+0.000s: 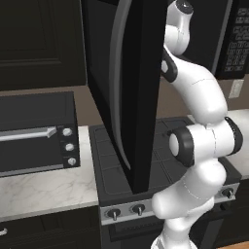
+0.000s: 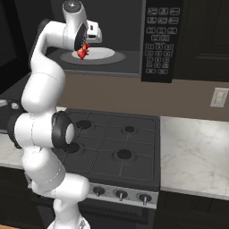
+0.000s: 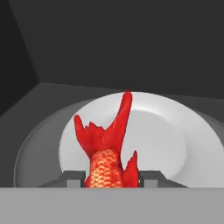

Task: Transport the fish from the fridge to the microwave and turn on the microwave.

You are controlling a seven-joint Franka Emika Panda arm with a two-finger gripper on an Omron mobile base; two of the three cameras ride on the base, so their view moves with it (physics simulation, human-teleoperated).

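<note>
The red-orange fish [image 3: 107, 144] hangs tail-forward between my fingertips, with the gripper [image 3: 111, 178] shut on its body. It is held just above a white plate [image 3: 162, 135] that rests on the grey turntable [image 3: 37, 148] inside the microwave [image 2: 159, 40]. From the right base view, my gripper [image 2: 85, 47] reaches into the open cavity with the fish [image 2: 82, 52] over the plate's [image 2: 107, 53] left part. The microwave's door [image 1: 131, 87] stands swung open towards me. The fridge is out of view.
A black stove [image 2: 120, 143] with several burners lies under the microwave, with knobs [image 2: 120, 194] along its front. A toaster oven [image 1: 36, 133] stands on the marble counter [image 1: 44, 187] to the left. More counter [image 2: 197, 152] and a wall socket [image 2: 219, 97] lie to the right.
</note>
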